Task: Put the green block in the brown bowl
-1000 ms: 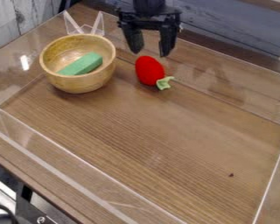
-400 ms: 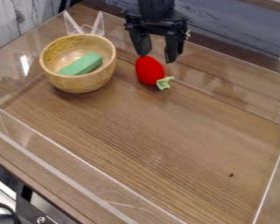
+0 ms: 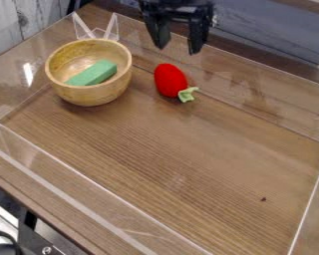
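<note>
The brown bowl [image 3: 91,73] sits at the left of the wooden table. Inside it lies the green block [image 3: 92,73], slanted across the pale hollow. My gripper [image 3: 177,44] hangs at the top of the view, behind and to the right of the bowl, above and behind the red toy. Its two dark fingers [image 3: 157,36] point downward and stand apart, open, with nothing between them.
A red round toy with a green stem [image 3: 171,81] lies just right of the bowl. Clear plastic walls [image 3: 29,159] border the wooden tabletop [image 3: 189,159] on the left, front and right. Two clear prongs [image 3: 93,27] stand behind the bowl.
The gripper has risen and pulled away from the red toy toward the top of the view, staying open. Block, bowl and toy have not moved.
</note>
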